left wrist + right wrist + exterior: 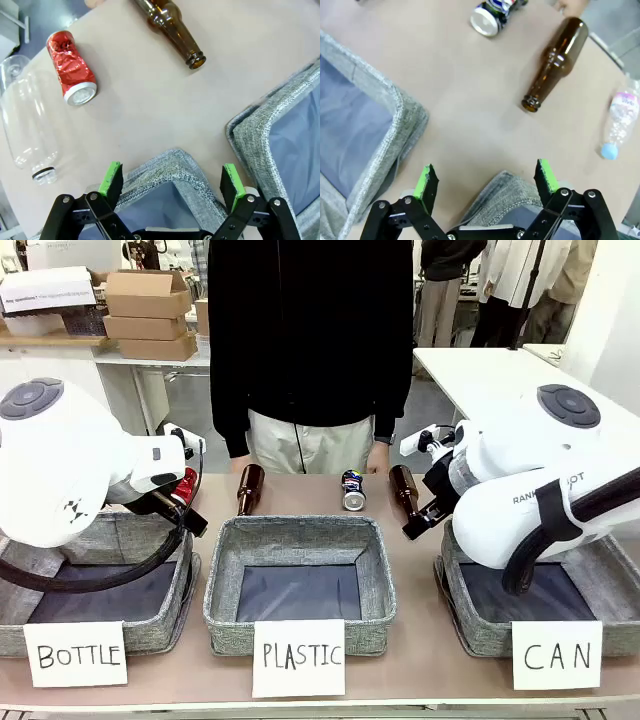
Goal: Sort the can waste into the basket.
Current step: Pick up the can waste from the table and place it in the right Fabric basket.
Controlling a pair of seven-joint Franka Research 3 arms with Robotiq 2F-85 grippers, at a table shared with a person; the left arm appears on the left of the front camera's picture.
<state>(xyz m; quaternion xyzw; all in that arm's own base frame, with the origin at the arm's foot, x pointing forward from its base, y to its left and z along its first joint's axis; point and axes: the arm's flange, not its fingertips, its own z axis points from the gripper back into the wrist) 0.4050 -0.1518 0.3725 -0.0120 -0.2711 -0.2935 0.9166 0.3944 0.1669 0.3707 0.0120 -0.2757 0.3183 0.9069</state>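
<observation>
The red can [70,67] lies dented on the table beyond my left gripper [172,182], which hangs open over a basket corner; in the front view the red can [188,483] peeks out behind that arm. The dark blue and silver can [353,490] lies at the far middle, near the person. From the right wrist the blue can [492,15] sits far ahead of my open right gripper [487,182]. This gripper hovers over the far corner of the CAN basket [505,192], whose rim [610,558] shows at the front right. Both grippers hold nothing.
Brown bottles [249,488] [403,490] lie either side of the blue can. A clear bottle [25,125] lies beside the red can, another [620,117] at the far right. PLASTIC basket [295,540] stands mid-table, BOTTLE basket [120,540] left. A person stands at the far edge.
</observation>
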